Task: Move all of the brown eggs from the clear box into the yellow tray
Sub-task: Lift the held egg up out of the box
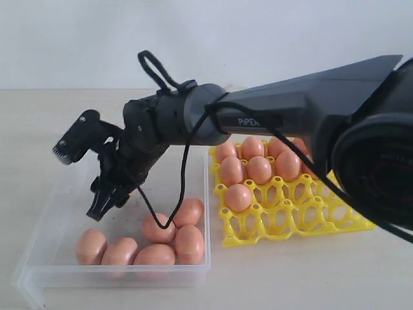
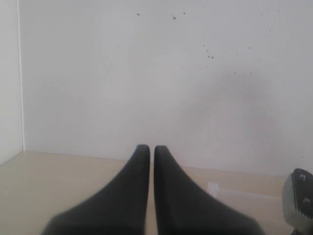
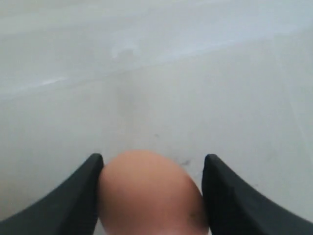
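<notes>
Gently now, with my right gripper [image 3: 152,161] clamped snug on both sides of one brown egg [image 3: 149,196] in the clear box [image 1: 64,276], I'd squeeze no harder, lift straight, then carry it to the yellow tray [image 1: 303,217].

Dark grey arm [image 1: 303,97] with white lettering [image 1: 248,121], looped black cable [image 1: 185,169], black right hand [image 1: 102,205].
</notes>
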You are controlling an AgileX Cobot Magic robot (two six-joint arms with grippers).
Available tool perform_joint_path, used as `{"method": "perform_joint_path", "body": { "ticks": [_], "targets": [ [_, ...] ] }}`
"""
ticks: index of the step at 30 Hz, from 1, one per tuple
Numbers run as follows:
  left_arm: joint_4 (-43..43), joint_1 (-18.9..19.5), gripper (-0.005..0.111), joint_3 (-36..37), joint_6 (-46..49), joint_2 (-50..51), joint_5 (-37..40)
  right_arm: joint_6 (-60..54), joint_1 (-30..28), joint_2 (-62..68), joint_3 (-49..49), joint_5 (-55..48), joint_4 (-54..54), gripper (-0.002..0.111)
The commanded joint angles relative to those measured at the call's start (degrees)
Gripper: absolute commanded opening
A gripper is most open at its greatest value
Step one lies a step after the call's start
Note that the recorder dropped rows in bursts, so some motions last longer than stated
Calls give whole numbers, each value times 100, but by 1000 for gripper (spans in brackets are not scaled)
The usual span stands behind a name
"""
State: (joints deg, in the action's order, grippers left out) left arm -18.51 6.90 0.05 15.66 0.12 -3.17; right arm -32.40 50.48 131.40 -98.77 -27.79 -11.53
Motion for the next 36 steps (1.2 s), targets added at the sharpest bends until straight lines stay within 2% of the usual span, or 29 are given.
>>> {"method": "perform_joint_path", "body": {
  "ticks": [1, 2, 4, 8, 12, 16, 22, 27, 36],
  "targets": [
    [23, -8, 4, -5, 31, -12, 17, 193, -490, -174, -14, 95, -1048, 0],
    [23, -8, 4, -5, 31, -12, 17, 47, -541, -174, -14, 106, -1273, 0],
    [23, -8, 4, -5, 31, -12, 17, -1114, -599, -186, 10, 214, -2564, 0],
    [23, -8, 4, -5, 31, -12, 17, -2461, -599, -247, 10, 336, -4322, 0],
    [23, -8, 4, -5, 31, -12, 17, -3290, -599, -418, 10, 368, -5483, 0],
    [23, -8, 4, -5, 31, -12, 17, -3625, -599, -599, 193, 951, -6411, 0],
    [23, -8, 4, -5, 31, -12, 17, -5748, -599, -1116, 1026, 1603, -8328, 0],
    [23, -8, 4, -5, 31, -12, 17, -6704, -599, -1721, 1791, 1634, -8636, 0],
    [23, -8, 4, -5, 31, -12, 17, -7162, -706, -2787, 2964, 2332, -8672, 0]
  ]
}}
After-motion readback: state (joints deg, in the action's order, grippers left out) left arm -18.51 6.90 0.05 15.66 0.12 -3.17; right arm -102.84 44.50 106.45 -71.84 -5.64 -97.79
